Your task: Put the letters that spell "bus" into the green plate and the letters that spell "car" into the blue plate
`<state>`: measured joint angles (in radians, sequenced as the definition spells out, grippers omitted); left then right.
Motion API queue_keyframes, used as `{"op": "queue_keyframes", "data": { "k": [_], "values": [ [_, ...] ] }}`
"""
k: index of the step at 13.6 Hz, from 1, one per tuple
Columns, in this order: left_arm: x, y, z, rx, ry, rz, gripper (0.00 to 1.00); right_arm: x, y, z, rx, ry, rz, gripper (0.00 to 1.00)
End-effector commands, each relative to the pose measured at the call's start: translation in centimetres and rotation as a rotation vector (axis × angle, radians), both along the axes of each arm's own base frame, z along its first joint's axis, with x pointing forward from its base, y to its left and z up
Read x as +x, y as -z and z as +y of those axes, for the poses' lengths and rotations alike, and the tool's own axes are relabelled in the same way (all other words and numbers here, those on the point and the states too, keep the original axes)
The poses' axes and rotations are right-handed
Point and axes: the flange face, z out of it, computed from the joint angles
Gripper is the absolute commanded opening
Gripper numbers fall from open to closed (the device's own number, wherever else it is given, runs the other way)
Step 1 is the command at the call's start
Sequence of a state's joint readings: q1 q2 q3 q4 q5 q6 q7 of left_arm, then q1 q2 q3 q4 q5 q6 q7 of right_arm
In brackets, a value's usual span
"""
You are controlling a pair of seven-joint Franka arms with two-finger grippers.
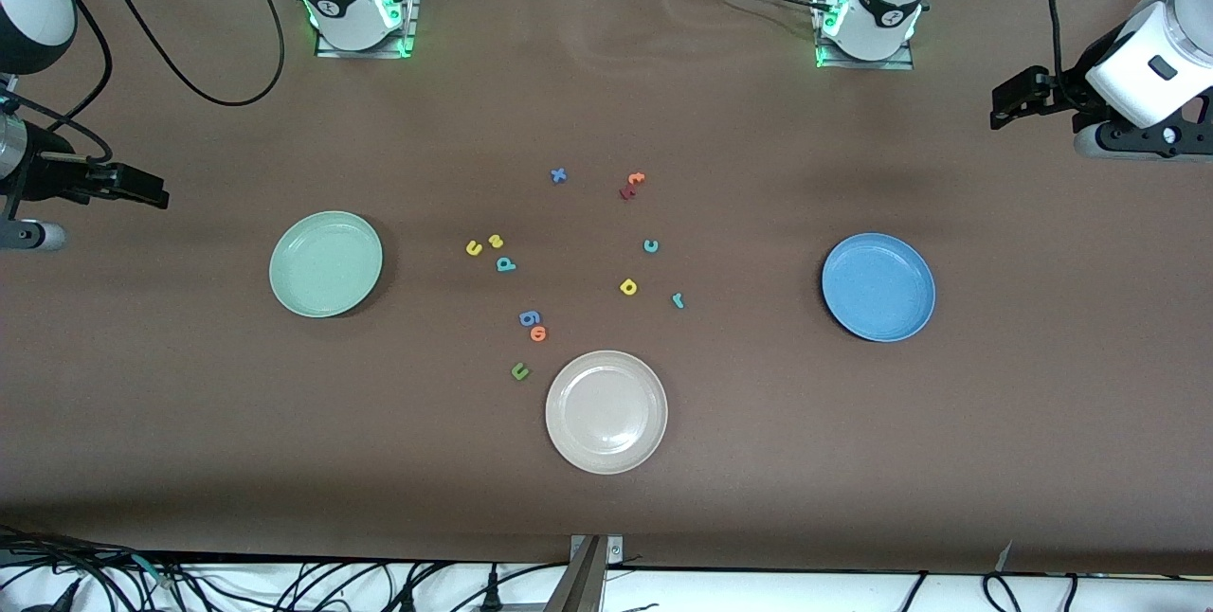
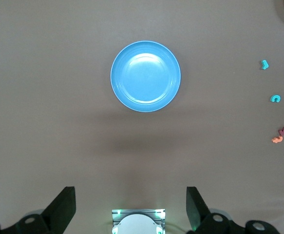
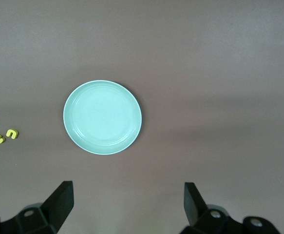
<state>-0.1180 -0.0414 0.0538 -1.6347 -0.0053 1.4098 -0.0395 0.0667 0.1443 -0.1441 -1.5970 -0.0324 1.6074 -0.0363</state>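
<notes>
We counted three plates on the table: the green plate toward the right arm's end, the blue plate toward the left arm's end, and a white plate nearest the front camera. Twelve small letters lay scattered between them. The yellow u, yellow s and teal b sat close together, nearer the green plate. The teal c, yellow a and teal r lay nearer the blue plate.

The right claw hung wide open and empty at its table end, well apart from the letters. The left claw waited likewise, open and empty. Bare table surrounded both coloured plates.
</notes>
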Motion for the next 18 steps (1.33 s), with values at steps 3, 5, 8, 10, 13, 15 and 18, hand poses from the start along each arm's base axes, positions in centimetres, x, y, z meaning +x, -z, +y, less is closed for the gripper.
{"op": "queue_keyframes", "data": {
  "k": [3,5,8,10,13,15,18],
  "values": [
    [0.0,0.0,0.0,0.012,-0.003,-0.003,1.00,-0.1,-0.4,0.2,0.009,0.009,-0.011,1.00],
    [0.1,0.1,-0.3,0.013,-0.001,-0.002,1.00,-0.1,-0.4,0.2,0.009,0.008,-0.011,1.00],
    [0.2,0.0,-0.4,0.013,-0.004,-0.014,1.00,0.4,-0.7,0.5,0.005,-0.007,-0.019,1.00],
    [0.4,0.2,-0.7,0.014,-0.027,-0.014,1.00,0.5,-0.5,0.9,0.008,-0.009,-0.016,1.00],
    [0.4,0.1,-0.4,0.015,-0.039,-0.016,1.00,0.6,-0.4,4.1,0.001,0.014,-0.018,1.00],
    [0.3,0.6,-0.4,0.016,-0.038,-0.002,1.00,0.6,0.0,7.5,-0.017,0.104,-0.015,1.00],
    [0.1,0.4,-0.3,0.016,-0.039,0.003,1.00,0.8,1.9,12.6,-0.036,0.135,0.003,1.00]
  ]
}}
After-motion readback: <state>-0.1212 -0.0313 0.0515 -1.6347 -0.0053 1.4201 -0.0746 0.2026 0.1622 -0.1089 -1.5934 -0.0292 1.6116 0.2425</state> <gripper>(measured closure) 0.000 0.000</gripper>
